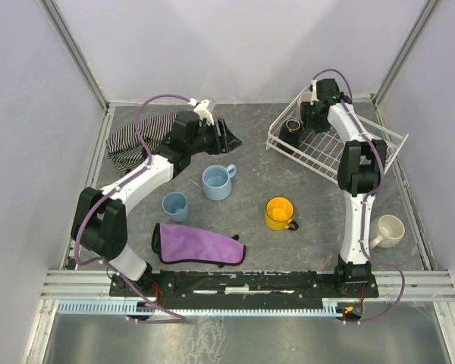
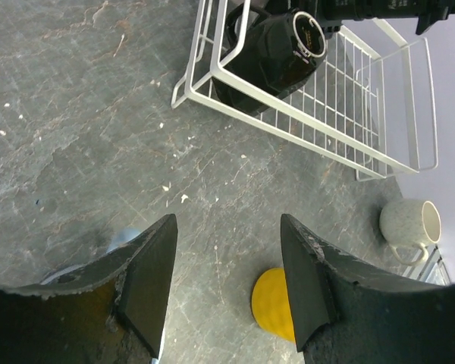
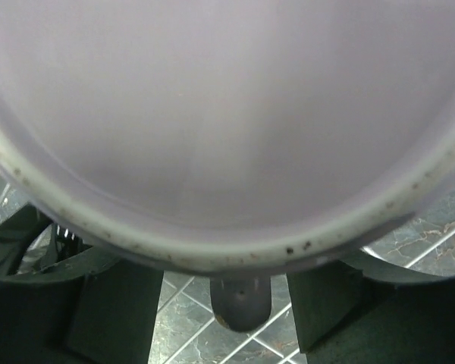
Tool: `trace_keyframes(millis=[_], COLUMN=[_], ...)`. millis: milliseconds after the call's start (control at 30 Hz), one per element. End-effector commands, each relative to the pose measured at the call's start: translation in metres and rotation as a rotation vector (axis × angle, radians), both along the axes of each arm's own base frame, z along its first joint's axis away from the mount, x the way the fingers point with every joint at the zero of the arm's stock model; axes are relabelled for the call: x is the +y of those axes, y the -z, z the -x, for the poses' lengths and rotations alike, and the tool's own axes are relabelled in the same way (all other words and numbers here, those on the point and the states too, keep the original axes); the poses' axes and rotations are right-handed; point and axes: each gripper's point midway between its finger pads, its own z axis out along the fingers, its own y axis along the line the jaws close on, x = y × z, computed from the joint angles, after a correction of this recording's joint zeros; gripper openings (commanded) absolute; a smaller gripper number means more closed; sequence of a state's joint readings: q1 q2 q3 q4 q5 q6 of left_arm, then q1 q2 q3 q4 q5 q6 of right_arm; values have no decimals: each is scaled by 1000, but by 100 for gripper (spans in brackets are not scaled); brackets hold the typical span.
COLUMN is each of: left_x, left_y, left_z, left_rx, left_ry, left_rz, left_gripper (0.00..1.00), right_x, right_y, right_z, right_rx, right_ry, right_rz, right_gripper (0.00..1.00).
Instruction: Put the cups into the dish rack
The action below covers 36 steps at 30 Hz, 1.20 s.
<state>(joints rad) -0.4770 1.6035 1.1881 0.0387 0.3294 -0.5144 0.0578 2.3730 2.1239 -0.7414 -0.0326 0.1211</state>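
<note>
We find the black cup [image 1: 292, 129] inside the rack [image 1: 379, 140], at the rack's 9 o'clock corner. The rack itself sits at 1 o'clock on the tabletop [image 1: 303, 250]. From the left wrist view the cup appears tipped against the low side wires rather than standing square. The right gripper [image 3: 227, 334] is at a pink cup behind it, jaws apart, with bare gaps on either side of a small grey stub between them. The pink cup's pale interior fills that camera, so we cannot tell whether a finger touches the rim. We judge the main hazard to be the retreat: a finger catching the rim or handle could roll the cup or lift it over the low wall, and a snag on the light wire frame could shift the rack. The left gripper [image 2: 227, 288] hovers near 11 o'clock, jaws apart and empty. The blue mug [image 1: 217, 182], dusty-blue cup [image 1: 175, 205], yellow cup [image 1: 279, 213] and white cup [image 1: 389, 230] stand on the tabletop, and the pink cup is in the rack. The white cup, at 4 o'clock, is close beside the right arm's lower link, and a wide swing could knock it. If both arms approach the rack together they could collide.
</note>
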Motion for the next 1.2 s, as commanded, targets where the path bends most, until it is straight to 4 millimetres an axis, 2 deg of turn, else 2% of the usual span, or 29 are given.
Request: trace_keyframes(millis=[0, 100, 333, 433, 533, 633, 800, 933, 1167], left_x=[17, 35, 76, 103, 116, 124, 129, 125, 110], left_y=[-16, -4, 32, 58, 82, 95, 98, 108, 125], left_z=[9, 17, 39, 48, 56, 62, 61, 56, 44], left_rx=[-42, 8, 171, 276, 380, 445, 463, 495, 517], left_ry=[-36, -93, -232, -324, -335, -345, -379, -363, -337], left_rz=[-32, -106, -289, -422, -541, -613, -630, -651, -624], left_gripper=[63, 63, 64, 64, 64, 63, 63, 63, 62], right_x=[2, -1, -18, -27, -35, -41, -40, -39, -21], right_y=[-48, -62, -80, -86, -94, -107, -135, -144, -160], right_z=[-1, 8, 31, 38, 44, 52, 69, 87, 115], right_rx=[-105, -124, -137, -138, -141, -159, -201, -204, -211], right_ry=[2, 19, 73, 93, 115, 145, 163, 166, 165], right_rz=[-4, 4, 0, 0, -3, -15, -49, -61, -164], right_gripper=[68, 72, 76, 79, 80, 80, 79, 79, 79])
